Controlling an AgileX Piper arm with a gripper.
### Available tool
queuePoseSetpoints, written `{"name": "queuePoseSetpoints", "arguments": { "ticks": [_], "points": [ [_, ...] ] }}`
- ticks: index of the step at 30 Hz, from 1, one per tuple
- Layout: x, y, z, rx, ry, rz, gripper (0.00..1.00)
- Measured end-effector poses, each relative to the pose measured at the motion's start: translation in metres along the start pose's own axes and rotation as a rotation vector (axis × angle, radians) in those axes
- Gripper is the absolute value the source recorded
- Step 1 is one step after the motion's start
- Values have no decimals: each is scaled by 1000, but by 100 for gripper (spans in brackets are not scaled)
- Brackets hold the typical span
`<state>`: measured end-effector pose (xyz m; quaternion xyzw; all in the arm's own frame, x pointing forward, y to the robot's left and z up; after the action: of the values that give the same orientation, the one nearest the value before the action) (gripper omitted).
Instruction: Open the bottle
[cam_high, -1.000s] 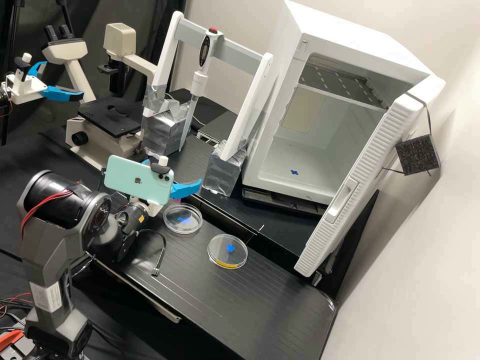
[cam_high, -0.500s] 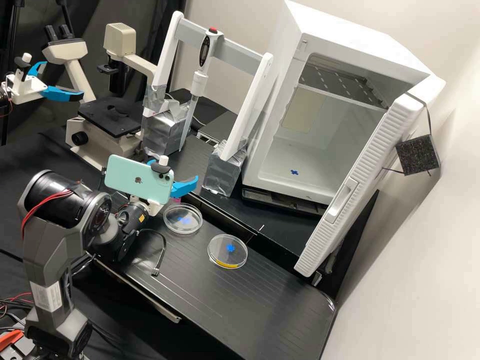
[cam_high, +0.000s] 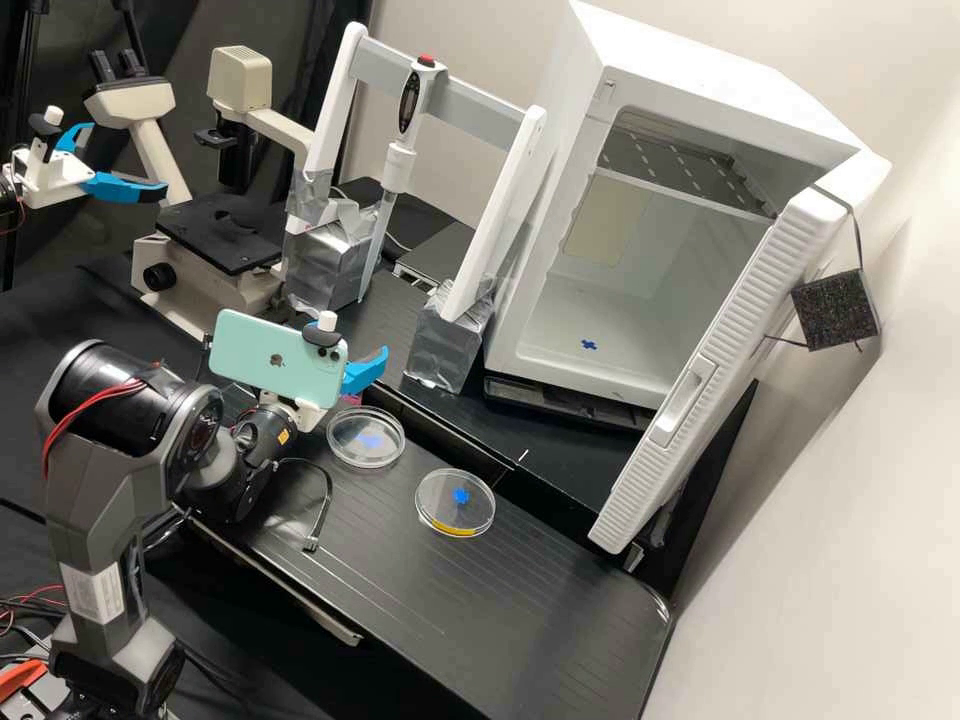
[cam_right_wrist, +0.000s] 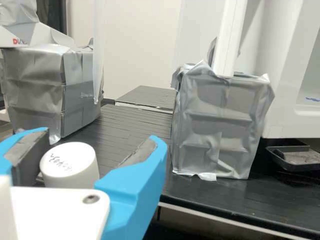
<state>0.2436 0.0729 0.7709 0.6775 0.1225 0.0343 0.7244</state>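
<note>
"Claw status?"
"Released, fingers apart."
"& the bottle cap?"
"B/w the fingers, w/ a gap to one; can't tell re: contact w/ the other."
"Rest of the counter?"
"2 clear round dishes, near each other, approx. flat."

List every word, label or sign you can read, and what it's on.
White cap: handwriting, too unclear to read.
White piece on the foil-wrapped block: red letters, word unclear.
Pale label and yellow sticker on the arm: too small.
Phone: dark emblem, no readable word.
</note>
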Motion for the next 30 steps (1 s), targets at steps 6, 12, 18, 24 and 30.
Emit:
{"name": "queuePoseSetpoints", "arguments": {
  "ticks": [6,12,18,24,30],
  "points": [
    [0,-1,-1,0,3,-3,0],
    [0,-2,-3,1,10,-9,0],
    [0,-2,-3,1,11,-10,0],
    [0,-3,-4,-6,23,-19,0],
    [0,-3,-4,-6,23,-19,0]
  ]
}}
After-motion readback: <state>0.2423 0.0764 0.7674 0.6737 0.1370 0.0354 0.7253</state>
